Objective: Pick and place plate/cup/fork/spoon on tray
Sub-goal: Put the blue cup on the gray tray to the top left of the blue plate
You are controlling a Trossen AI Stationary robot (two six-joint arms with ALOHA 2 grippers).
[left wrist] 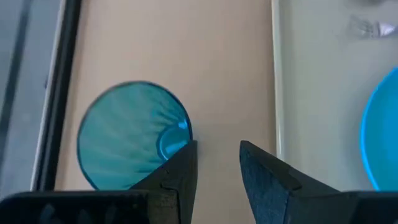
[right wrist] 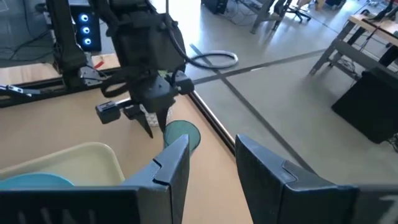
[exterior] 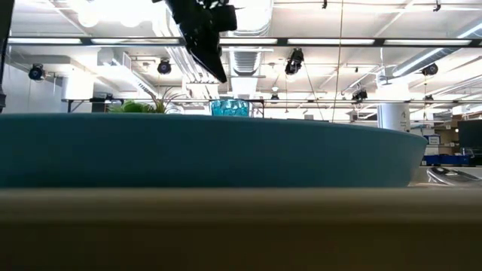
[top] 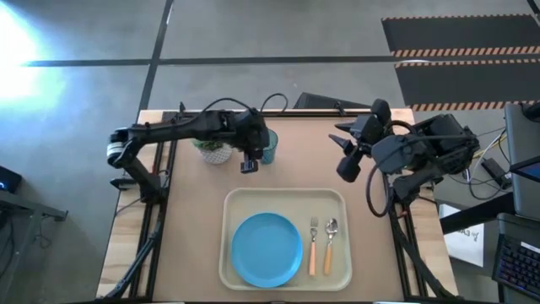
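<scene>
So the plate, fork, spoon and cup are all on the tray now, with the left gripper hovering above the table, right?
Not quite. The high view shows the cup on the table beyond the tray, beside the left gripper. The plate, fork and spoon are on the tray.

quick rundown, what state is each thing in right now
plate: flat on the tray
fork: on tray beside plate
spoon: on tray beside fork
cup: upright on table, off the tray
left gripper: open, above the cup
right gripper: open, empty
</scene>
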